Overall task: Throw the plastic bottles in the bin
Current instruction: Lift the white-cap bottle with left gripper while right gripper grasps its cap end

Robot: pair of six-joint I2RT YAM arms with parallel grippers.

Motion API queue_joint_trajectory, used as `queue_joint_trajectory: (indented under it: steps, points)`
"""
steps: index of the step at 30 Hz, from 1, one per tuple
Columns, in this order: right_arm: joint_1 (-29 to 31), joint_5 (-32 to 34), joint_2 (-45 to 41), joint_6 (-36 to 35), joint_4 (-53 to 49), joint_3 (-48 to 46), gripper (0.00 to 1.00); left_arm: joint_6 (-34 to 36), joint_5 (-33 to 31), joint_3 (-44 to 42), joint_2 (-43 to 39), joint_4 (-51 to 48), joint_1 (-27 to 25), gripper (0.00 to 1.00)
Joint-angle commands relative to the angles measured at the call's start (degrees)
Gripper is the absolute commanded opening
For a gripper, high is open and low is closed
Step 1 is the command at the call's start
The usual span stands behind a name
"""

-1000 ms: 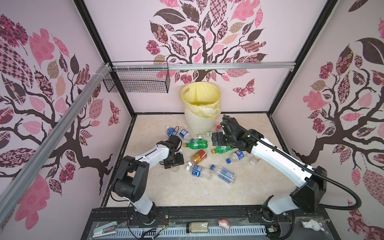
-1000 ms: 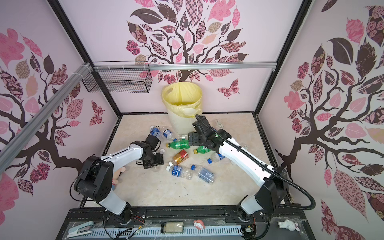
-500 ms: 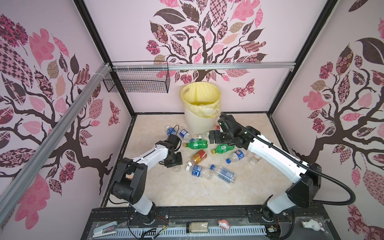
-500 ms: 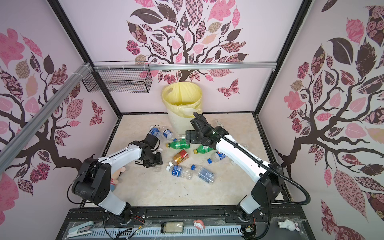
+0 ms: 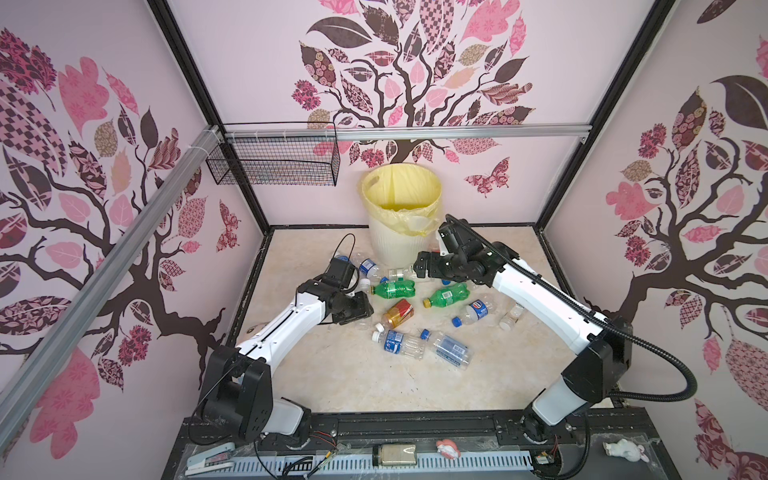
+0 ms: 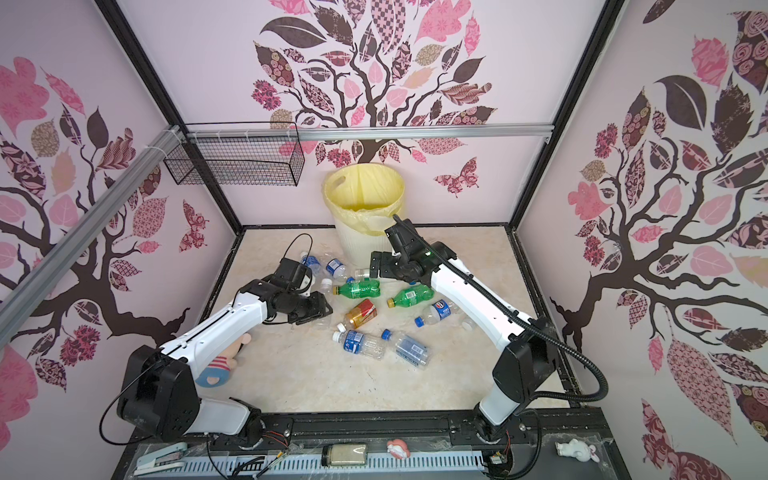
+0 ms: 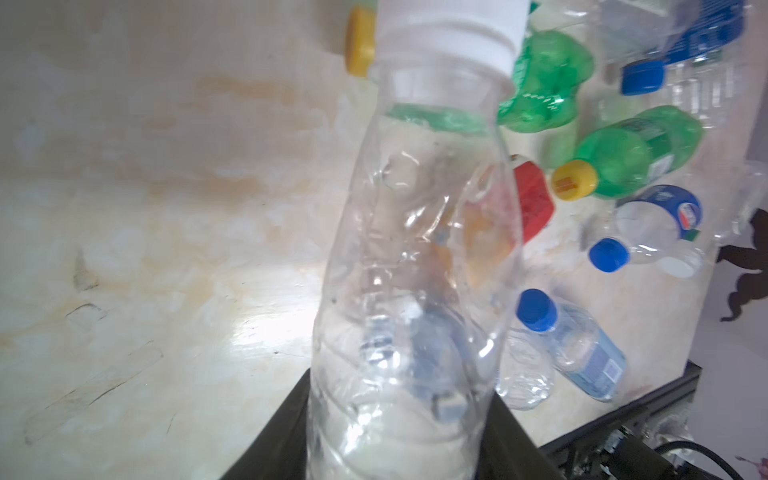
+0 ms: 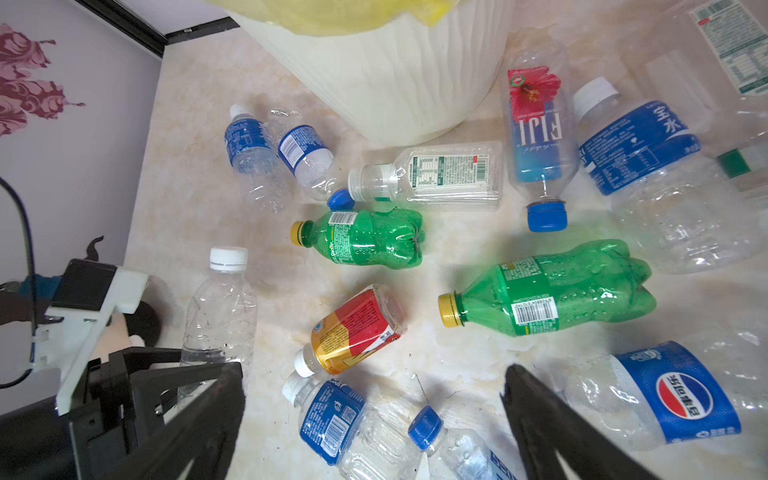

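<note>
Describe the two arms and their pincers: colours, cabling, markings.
The left arm and right arm have white link shells with black joints and shoulder housings. The left pincer and right pincer are black. A black corrugated hose runs along the right arm; a thin black wire loops at the left wrist. A green light shows near the right wrist. No legible markings.

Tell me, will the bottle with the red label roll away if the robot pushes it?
Probably, a bit. The red-label bottle lies on its side on the smooth table, so a sideways push would likely roll it. It looks empty, so it is probably light and easy to skid. The plastic looks thin, so a hard squeeze may dent it.
</note>
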Motion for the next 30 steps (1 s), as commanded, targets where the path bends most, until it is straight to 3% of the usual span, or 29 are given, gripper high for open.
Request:
queue_joint_trajectory:
  steps: [1,6,18,30]
  points:
    - [-0.3,-5.4,0.9,2.3,0.8,1.8,1.00,-1.1,3.1,3.7,-1.9,3.6,-3.3,0.52]
    - [-1.7,-11.2,-0.5,6.1,4.0,-1.0,0.99,-3.7,4.9,5.0,-3.1,8.7,-7.2,0.52]
    - [-2.1,-16.6,-2.1,8.1,8.1,-2.7,0.95,-3.5,7.4,9.5,-1.0,10.9,-13.5,0.52]
    - [-2.7,-18.5,-1.7,9.4,10.7,-3.6,0.65,-3.3,7.7,10.2,-1.7,10.7,-14.3,0.53]
